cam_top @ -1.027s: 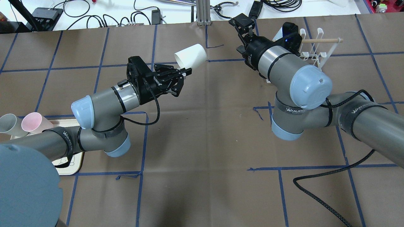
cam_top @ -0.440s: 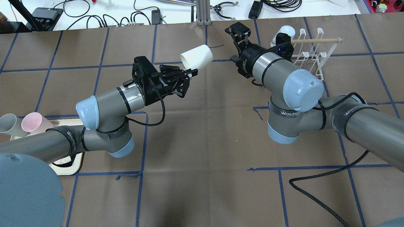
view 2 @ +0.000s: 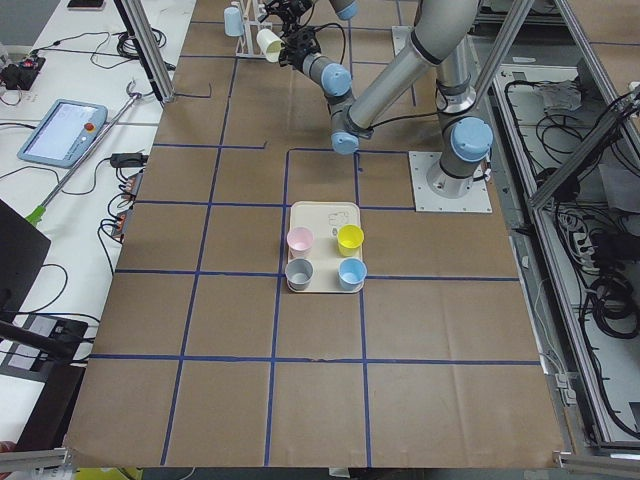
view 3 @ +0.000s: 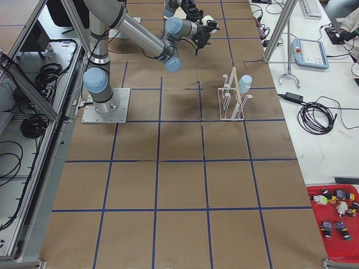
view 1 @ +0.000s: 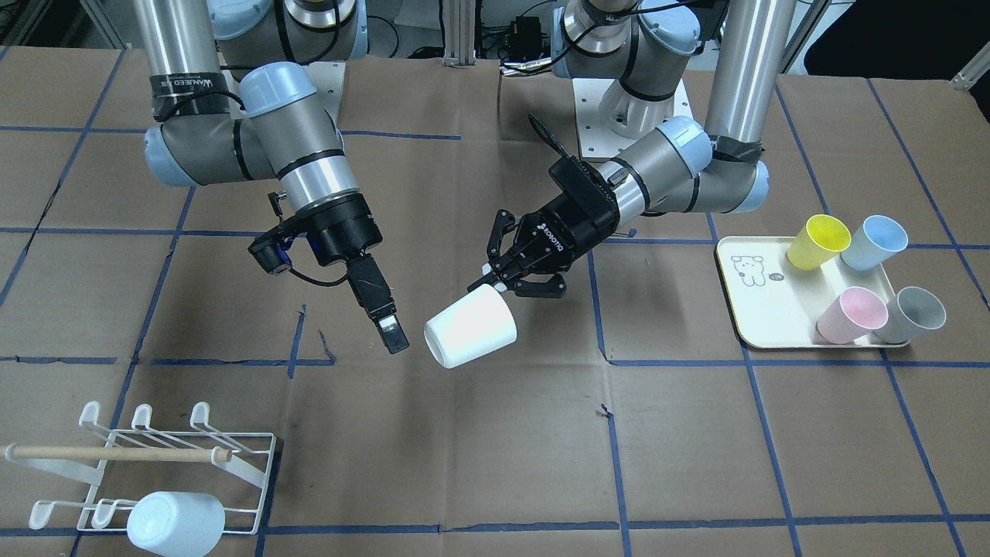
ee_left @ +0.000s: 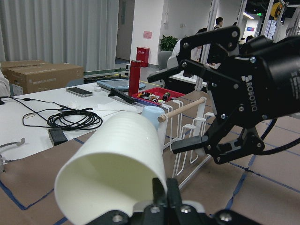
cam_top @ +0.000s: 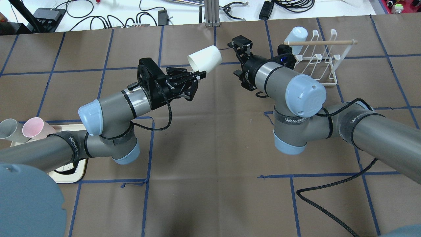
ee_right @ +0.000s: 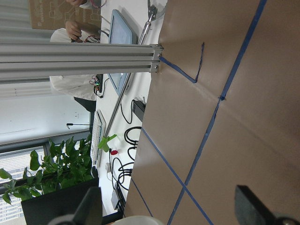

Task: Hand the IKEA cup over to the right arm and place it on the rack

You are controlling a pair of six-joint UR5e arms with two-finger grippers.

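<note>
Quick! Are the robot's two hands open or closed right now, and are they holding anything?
Left gripper: closed, pinching the white cup by its rim.
Right gripper: open, holding nothing.

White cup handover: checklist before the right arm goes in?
1. Hold: left pincer shut on the white cup at its rim: ok.
2. Ready: right pincer open: ok.
3. Contact: right pincer around the cup: not ok, it is beside the cup and apart from it.
4. Alignment of the cup with the right pincer's opening: cannot tell.
5. Space: rack has free prongs, with a pale blue cup at one end only: ok.
</note>
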